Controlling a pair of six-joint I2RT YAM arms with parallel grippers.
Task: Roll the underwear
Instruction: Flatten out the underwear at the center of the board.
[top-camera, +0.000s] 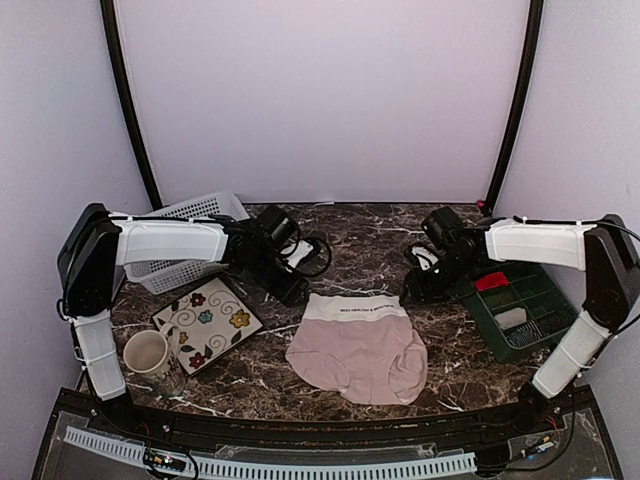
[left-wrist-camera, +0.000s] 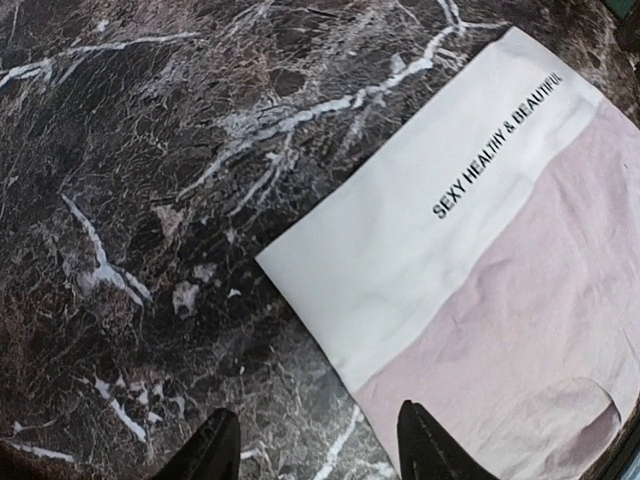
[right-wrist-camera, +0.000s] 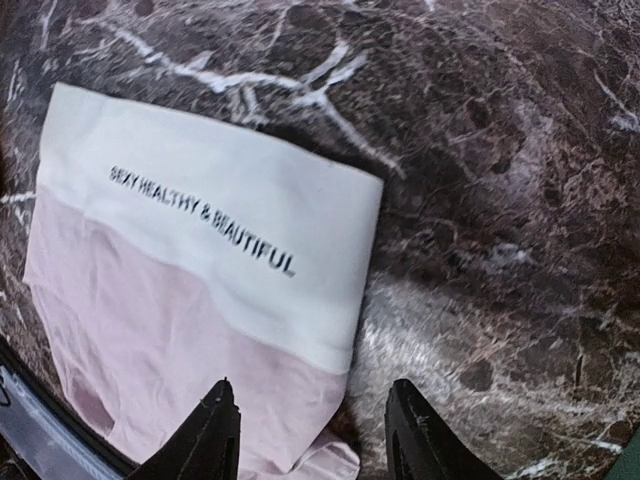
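The dusty pink underwear (top-camera: 357, 352) lies flat on the marble table, cream waistband (top-camera: 357, 309) toward the back with black lettering. My left gripper (top-camera: 293, 291) is open and empty, hovering just off the waistband's left corner (left-wrist-camera: 290, 265). My right gripper (top-camera: 415, 293) is open and empty, hovering at the waistband's right corner (right-wrist-camera: 365, 190). In both wrist views the fingertips (left-wrist-camera: 210, 450) (right-wrist-camera: 215, 430) straddle the garment's side edge. The olive-khaki garment is out of view.
A white basket (top-camera: 185, 243) stands back left. A floral plate (top-camera: 205, 322) and a cup (top-camera: 150, 358) sit front left. A green bin (top-camera: 525, 310) at right holds a red roll (top-camera: 492, 281) and a grey-white roll (top-camera: 510, 318).
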